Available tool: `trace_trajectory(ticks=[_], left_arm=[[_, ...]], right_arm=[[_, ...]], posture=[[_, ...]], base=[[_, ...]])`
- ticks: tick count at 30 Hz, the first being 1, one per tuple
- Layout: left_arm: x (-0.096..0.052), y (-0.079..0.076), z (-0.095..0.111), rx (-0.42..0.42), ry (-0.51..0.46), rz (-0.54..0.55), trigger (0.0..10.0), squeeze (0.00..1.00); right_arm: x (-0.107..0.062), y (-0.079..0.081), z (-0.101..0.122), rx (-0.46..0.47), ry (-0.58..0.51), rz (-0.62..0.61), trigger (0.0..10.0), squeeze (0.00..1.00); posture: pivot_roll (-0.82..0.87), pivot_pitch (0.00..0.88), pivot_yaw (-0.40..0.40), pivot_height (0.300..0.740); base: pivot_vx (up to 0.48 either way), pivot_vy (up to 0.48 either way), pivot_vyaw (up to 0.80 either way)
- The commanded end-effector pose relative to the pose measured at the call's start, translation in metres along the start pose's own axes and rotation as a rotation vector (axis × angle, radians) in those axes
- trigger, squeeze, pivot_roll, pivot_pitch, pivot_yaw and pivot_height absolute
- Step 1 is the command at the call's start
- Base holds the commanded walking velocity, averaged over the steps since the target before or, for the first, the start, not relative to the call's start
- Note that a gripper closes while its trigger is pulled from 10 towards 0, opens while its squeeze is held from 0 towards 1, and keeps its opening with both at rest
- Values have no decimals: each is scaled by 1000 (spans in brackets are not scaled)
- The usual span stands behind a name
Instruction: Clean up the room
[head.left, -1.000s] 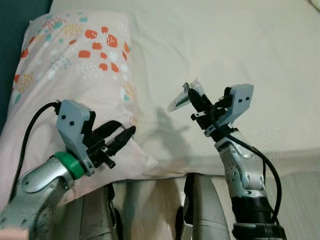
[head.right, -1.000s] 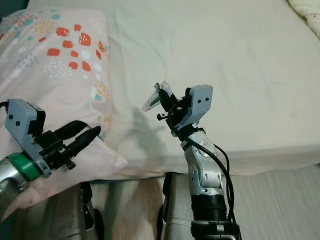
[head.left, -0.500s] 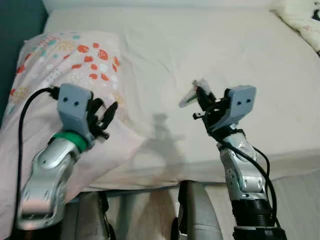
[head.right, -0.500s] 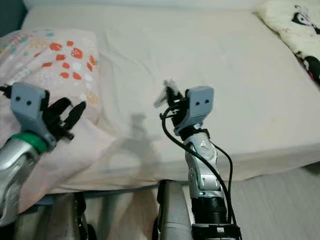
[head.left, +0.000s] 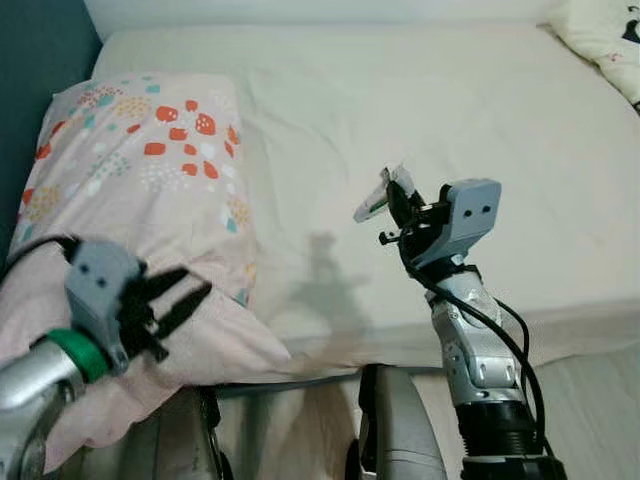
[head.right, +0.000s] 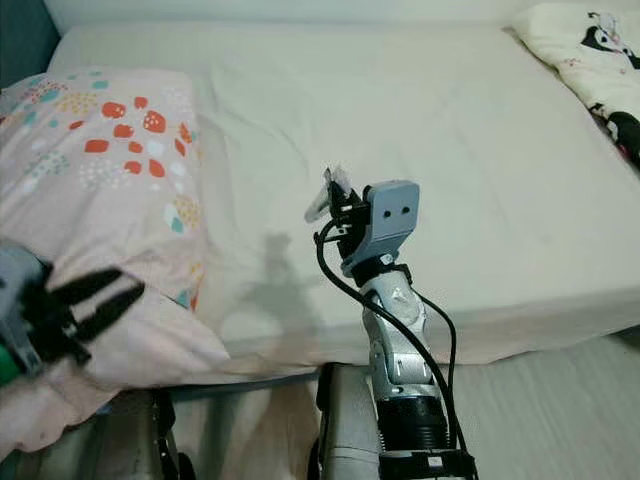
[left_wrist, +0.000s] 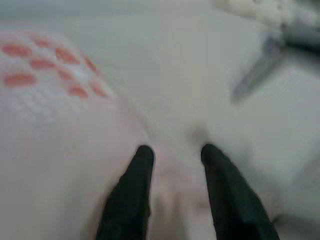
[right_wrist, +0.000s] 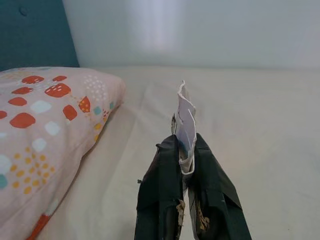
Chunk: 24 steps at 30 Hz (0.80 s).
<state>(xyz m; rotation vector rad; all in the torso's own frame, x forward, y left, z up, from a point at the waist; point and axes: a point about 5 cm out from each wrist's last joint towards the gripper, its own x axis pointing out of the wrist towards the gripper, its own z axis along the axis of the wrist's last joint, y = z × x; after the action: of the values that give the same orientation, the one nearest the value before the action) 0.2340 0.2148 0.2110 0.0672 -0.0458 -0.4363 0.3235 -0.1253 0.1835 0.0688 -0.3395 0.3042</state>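
My left gripper was held well up, its two black fingers spread apart with nothing between them, poised over the near corner of the pink pillow with its red, orange and teal spots. My right gripper stood raised on its upright silver arm, above the near part of the cream mattress, and its fingers were pressed together on a small crumpled white wrapper that stuck up past the tips. The pillow lay to the left of that gripper, well apart from it, reaching back toward the dark teal headboard. Farther off to the gripper's right, at the far corner of the bed, lay the edge of a white cloth with black prints.
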Motion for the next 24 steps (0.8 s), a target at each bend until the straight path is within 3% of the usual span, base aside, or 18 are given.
trace_trajectory(ticks=[1, 2, 3, 4, 6, 7, 8, 9, 10, 12, 14, 17, 20, 24], left_arm=[[5, 2, 18, -126, -118, 47, 10000, 0], [11, 3, 38, -229, -246, 65, 10000, 0], [11, 3, 38, -229, -246, 65, 10000, 0], [17, 5, 55, -264, -342, 82, 10000, 0], [28, 7, 72, -200, -405, 152, 10000, 0], [28, 7, 72, -200, -405, 152, 10000, 0], [36, 4, 72, -106, -378, 190, 10000, 0], [36, 4, 72, -106, -378, 190, 10000, 0], [43, 1, 68, -5, -345, 216, 10000, 0], [57, -6, 50, 95, -256, 255, 10000, 0], [68, -9, 30, 56, -194, 351, 10000, 0], [73, -6, 6, 66, -126, 500, 10000, 0], [73, -4, -1, 79, -107, 543, 10000, 0], [65, 5, -24, -8, -51, 675, 10000, 0]], right_arm=[[0, 1, -2, -7, 4, 1, 10000, 0], [1, 2, 0, -10, -3, 0, 10000, 0], [1, 2, 0, -10, -3, 0, 10000, 0], [2, 2, 1, -11, -9, -2, 10000, 0], [2, 1, 1, -13, -12, -4, 10000, 0], [2, 1, 1, -13, -12, -4, 10000, 0], [2, 1, 1, -13, -13, -5, 10000, 0], [2, 1, 1, -13, -13, -5, 10000, 0], [3, 2, 1, -15, -14, -5, 10000, 0], [4, 3, 2, -21, -25, -10, 10000, 0], [5, 3, 5, -66, -39, -22, 10000, 0], [3, 1, 8, -127, -58, -49, 10000, 0], [3, -1, 10, -137, -66, -64, 10000, 0], [4, -10, 24, -172, -129, -113, 10000, 0]], posture=[[9, 66, -21, 560], [6, 66, -22, 560], [6, 66, -22, 560], [9, 66, -24, 560], [9, 61, -24, 560], [9, 61, -24, 560], [6, 58, -22, 560], [6, 58, -22, 560], [5, 55, -19, 560], [-6, 51, -12, 560], [-17, 50, -5, 560], [-27, 47, -3, 560], [-30, 48, -4, 560], [-44, 45, -3, 560]], base=[[0, 0, 0], [0, 0, 0], [0, 0, 0], [0, 0, 0], [0, 0, 0], [0, 0, 0], [0, 0, 0], [0, 0, 0], [0, 0, 0], [0, 0, 0], [0, 0, 0], [0, 0, 0], [0, 0, 0], [0, 0, 0]])
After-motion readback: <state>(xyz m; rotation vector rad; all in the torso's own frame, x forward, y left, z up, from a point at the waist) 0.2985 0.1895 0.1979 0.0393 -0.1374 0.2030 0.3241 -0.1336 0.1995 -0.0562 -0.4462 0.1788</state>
